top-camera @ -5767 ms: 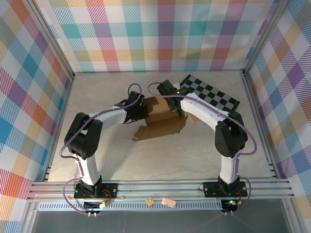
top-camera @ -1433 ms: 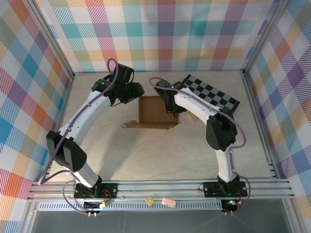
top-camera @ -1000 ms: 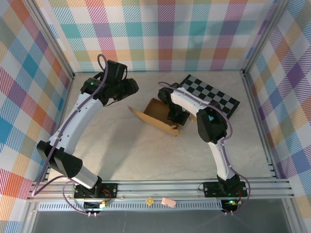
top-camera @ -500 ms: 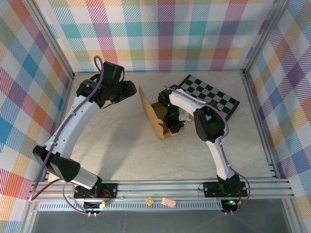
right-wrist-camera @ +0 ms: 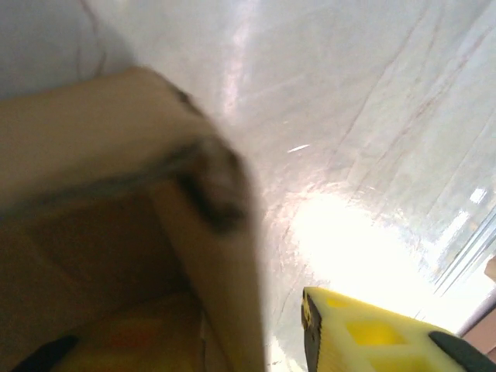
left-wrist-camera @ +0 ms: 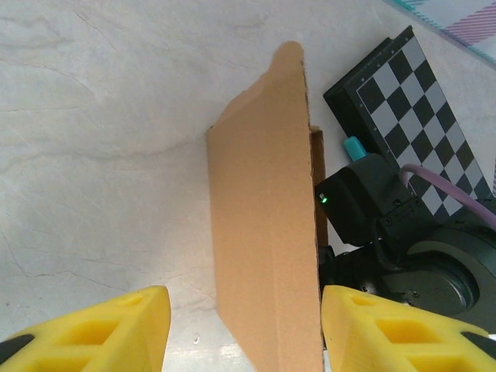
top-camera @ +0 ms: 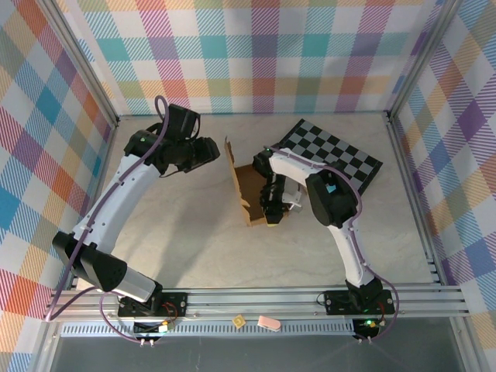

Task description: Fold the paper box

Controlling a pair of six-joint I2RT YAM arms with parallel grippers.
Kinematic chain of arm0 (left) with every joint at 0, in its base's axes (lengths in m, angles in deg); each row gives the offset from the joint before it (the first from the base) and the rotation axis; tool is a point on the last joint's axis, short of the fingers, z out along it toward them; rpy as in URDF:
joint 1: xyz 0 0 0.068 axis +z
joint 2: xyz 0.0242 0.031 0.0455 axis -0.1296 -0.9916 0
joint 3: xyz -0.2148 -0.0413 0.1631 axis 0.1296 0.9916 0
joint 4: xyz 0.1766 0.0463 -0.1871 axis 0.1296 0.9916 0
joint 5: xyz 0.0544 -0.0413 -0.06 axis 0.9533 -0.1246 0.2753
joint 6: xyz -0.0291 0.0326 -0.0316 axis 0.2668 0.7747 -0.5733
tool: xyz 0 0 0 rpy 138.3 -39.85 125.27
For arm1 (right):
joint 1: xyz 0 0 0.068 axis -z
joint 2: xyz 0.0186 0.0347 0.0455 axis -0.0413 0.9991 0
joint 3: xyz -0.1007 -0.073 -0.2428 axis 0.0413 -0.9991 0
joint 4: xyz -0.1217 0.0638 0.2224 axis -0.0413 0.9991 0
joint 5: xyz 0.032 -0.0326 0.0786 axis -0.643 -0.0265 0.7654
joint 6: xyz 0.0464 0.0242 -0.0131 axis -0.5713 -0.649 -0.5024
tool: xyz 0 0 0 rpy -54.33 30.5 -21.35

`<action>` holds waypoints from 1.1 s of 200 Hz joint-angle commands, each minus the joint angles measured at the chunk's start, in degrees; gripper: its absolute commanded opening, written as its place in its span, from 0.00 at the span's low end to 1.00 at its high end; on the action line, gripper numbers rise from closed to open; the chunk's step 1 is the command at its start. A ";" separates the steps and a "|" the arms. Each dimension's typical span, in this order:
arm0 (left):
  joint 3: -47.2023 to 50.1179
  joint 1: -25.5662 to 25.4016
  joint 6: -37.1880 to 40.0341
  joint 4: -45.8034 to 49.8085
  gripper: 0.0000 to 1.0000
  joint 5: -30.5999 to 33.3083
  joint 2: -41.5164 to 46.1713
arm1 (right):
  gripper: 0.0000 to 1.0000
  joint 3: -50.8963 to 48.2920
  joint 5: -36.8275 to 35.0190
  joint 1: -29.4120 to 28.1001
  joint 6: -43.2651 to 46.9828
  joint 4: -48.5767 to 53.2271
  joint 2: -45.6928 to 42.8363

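While the plain brown cardboard mailer box (top-camera: 242, 184) lies open on its base a little beyond the middle of the pale marbled surface (top-camera: 194, 240), 1 broad panel rises upright. The left pincer (top-camera: 208, 150) hovers just beside that panel, its 2 yellow fingers (left-wrist-camera: 116, 325) spread wide, touching nothing. The right pincer (top-camera: 270, 208) sits at the box's other side, a cardboard wall between its fingers; whether it clamps, I cannot tell. A black-and-grey checkered board (top-camera: 335, 153) lies near the far right corner.

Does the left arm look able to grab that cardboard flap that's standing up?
Probably yes. The left gripper is open and faces the upright flap of the paper box, lined up between its fingers, and nothing stands in the way.
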 commanded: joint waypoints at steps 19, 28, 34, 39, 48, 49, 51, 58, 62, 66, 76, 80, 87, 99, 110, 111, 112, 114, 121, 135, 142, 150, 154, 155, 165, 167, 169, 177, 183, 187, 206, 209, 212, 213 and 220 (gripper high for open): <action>-1.18 0.38 2.46 2.79 0.55 -3.58 -0.98 | 0.54 -0.78 -3.24 -0.02 -2.73 -0.01 -6.14; -1.61 0.38 2.57 3.21 0.55 -4.13 -1.66 | 0.57 -0.87 -4.03 0.02 -2.58 -0.33 -7.31; -1.88 0.38 2.64 3.71 0.56 -4.35 -2.16 | 0.59 -0.83 -4.59 0.21 -2.40 -0.45 -8.08; -2.25 0.38 2.62 4.07 0.56 -4.42 -2.59 | 0.60 -0.51 -5.19 0.30 -2.05 -0.46 -8.71; -2.67 0.31 2.70 4.58 0.56 -4.69 -3.19 | 0.64 0.42 -6.80 0.50 -1.36 -0.17 -9.67; -2.71 0.30 2.70 4.64 0.56 -4.71 -3.20 | 0.64 0.57 -6.98 0.57 -1.28 -0.05 -9.77; -2.73 0.30 2.72 4.67 0.56 -4.74 -3.34 | 0.65 0.83 -7.33 0.60 -1.16 0.10 -10.12; -2.87 0.21 2.71 4.53 0.56 -5.11 -3.68 | 0.68 2.00 -8.78 0.80 -0.52 0.85 -10.74; -3.00 0.16 2.74 4.39 0.56 -5.45 -3.94 | 0.69 2.56 -9.42 0.92 -0.09 1.16 -11.12; -3.11 0.07 2.72 4.36 0.56 -5.71 -4.19 | 0.70 3.21 -10.06 1.19 0.45 1.42 -11.42; -3.87 -0.38 2.65 4.36 0.57 -6.10 -5.13 | 0.72 4.60 -11.73 1.68 2.05 2.01 -12.38; -4.28 -0.61 2.61 4.37 0.57 -6.20 -5.53 | 0.72 5.02 -12.34 1.92 3.04 2.08 -12.82; -5.16 -1.28 2.65 4.50 0.58 -6.36 -6.35 | 0.72 5.48 -13.80 2.23 4.84 1.94 -13.66; -6.72 -2.51 2.57 4.92 0.58 -6.18 -7.67 | 0.72 5.80 -16.50 2.95 9.72 0.36 -15.46; -7.99 -3.42 2.53 5.79 0.58 -5.36 -8.83 | 0.71 5.15 -17.93 3.87 15.18 -2.12 -16.90; -8.09 -3.50 2.57 5.85 0.58 -5.23 -8.92 | 0.70 5.04 -17.99 3.97 16.09 -2.43 -17.07; -8.22 -3.58 2.55 5.93 0.58 -5.16 -9.01 | 0.70 4.90 -17.98 4.10 16.85 -2.72 -17.20; -8.33 -3.68 2.59 5.99 0.58 -5.00 -9.19 | 0.70 4.66 -17.93 4.36 18.23 -3.33 -17.45; -8.53 -3.95 2.39 6.01 0.57 -4.75 -9.69 | 0.68 3.65 -17.49 5.17 23.35 -5.73 -18.41; -8.92 -4.36 2.36 5.63 0.55 -5.05 -10.76 | 0.64 1.20 -16.41 6.46 32.45 -10.24 -20.17; -9.62 -4.61 2.42 6.08 0.54 -5.07 -11.62 | 0.64 -0.22 -15.93 6.81 36.04 -12.42 -21.29; -10.63 -4.96 2.65 6.95 0.53 -4.88 -12.90 | 0.62 -2.04 -15.03 7.13 39.80 -15.04 -22.53; -11.14 -5.18 2.91 7.44 0.52 -4.60 -13.48 | 0.61 -2.71 -14.69 7.31 41.35 -15.94 -23.09; -11.29 -5.21 2.94 7.56 0.52 -4.58 -13.62 | 0.61 -2.89 -14.57 7.31 41.74 -16.11 -23.24; -12.23 -5.82 3.68 8.23 0.49 -3.63 -14.94 | 0.58 -4.26 -14.39 7.31 44.88 -17.35 -24.60; -12.41 -5.89 3.82 8.34 0.48 -3.43 -15.15 | 0.58 -4.53 -14.37 7.31 45.50 -17.48 -25.07; -12.54 -6.00 3.97 8.44 0.48 -3.30 -15.29 | 0.57 -4.77 -14.37 7.32 46.11 -17.75 -25.35; -13.02 -6.28 4.46 8.77 0.46 -2.71 -16.21 | 0.56 -5.73 -14.19 7.36 48.24 -19.04 -26.38; -13.40 -6.53 4.81 8.82 0.44 -2.51 -16.81 | 0.56 -6.40 -14.19 7.32 49.41 -19.56 -27.20; -13.60 -6.68 5.20 8.81 0.43 -2.42 -17.23 | 0.55 -6.75 -14.11 7.27 50.18 -19.97 -27.72; -14.70 -7.49 6.34 8.95 0.38 -1.83 -18.99 | 0.55 -7.33 -14.40 7.40 52.59 -20.11 -29.07; -14.96 -7.64 6.46 9.03 0.38 -1.72 -19.29 | 0.55 -7.37 -14.37 7.40 52.86 -20.14 -29.22; -15.22 -7.82 6.62 9.16 0.37 -1.54 -19.53 | 0.55 -7.37 -14.44 7.40 53.16 -20.14 -29.34; -15.31 -7.89 6.72 9.25 0.37 -1.47 -19.68 | 0.55 -7.42 -14.45 7.40 53.22 -20.06 -29.31; -15.96 -8.26 7.17 9.77 0.35 -0.83 -20.30 | 0.54 -7.54 -14.47 7.40 53.74 -19.99 -29.59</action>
